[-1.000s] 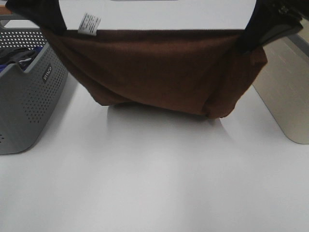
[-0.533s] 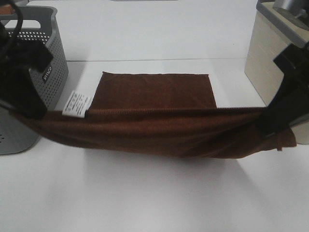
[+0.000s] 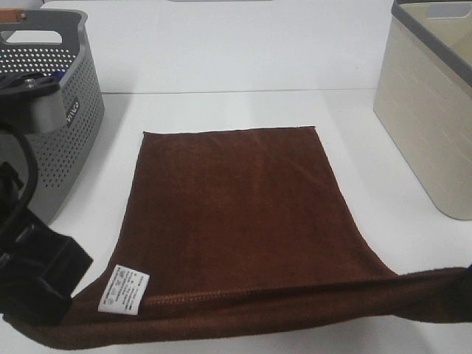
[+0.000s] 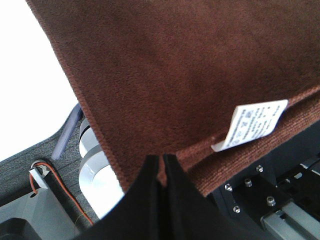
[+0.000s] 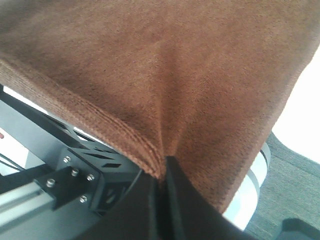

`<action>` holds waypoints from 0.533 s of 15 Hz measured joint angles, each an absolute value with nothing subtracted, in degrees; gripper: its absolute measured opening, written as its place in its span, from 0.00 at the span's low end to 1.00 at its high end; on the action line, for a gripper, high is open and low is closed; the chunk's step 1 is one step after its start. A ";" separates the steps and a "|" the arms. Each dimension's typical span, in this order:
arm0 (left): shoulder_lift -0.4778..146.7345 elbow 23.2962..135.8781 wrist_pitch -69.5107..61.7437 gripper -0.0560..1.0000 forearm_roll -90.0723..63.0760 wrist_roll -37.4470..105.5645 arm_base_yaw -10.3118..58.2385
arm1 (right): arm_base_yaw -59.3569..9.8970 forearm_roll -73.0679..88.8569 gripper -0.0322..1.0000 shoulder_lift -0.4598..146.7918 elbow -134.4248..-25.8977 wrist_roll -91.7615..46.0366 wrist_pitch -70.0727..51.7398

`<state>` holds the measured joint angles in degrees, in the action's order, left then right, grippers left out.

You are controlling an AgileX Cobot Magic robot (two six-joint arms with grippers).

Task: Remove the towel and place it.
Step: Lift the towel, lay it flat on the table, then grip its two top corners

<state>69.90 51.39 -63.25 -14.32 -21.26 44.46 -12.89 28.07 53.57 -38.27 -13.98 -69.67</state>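
The dark brown towel (image 3: 236, 214) lies mostly flat on the white table, its far edge toward the back. Its near hem is still raised and stretched between both grippers. A small white label (image 3: 123, 289) shows on that hem near the left corner. My left gripper (image 3: 51, 276) is at the near left, shut on the towel's corner. In the left wrist view its fingertips (image 4: 162, 161) pinch the hem beside the label (image 4: 255, 122). My right gripper (image 5: 162, 170) is shut on the other near corner of the towel (image 5: 165, 75); in the exterior view it is out of sight beyond the right edge.
A grey perforated basket (image 3: 66, 147) with dark items inside stands at the left, close to the towel's left side. A beige bin (image 3: 424, 125) stands at the right. White table (image 3: 243, 66) continues behind the towel.
Both grippers have come down and toward the near edge with the towel, which hung high between them and now lies spread over the table.
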 joint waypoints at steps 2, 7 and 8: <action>69.90 51.28 -63.20 0.05 -13.06 -23.26 48.01 | -12.89 27.39 0.03 51.17 -36.44 -13.52 -69.73; 69.90 50.82 -67.67 0.36 -8.31 -29.39 49.27 | -12.49 22.63 0.20 50.25 -36.10 -12.09 -69.73; 69.90 50.82 -68.53 0.53 -7.85 -29.39 49.27 | -12.38 21.83 0.36 50.25 -36.10 -11.52 -69.73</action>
<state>69.90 50.82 -68.53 -7.85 -29.39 49.27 -12.38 21.83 50.25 -36.10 -11.52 -69.73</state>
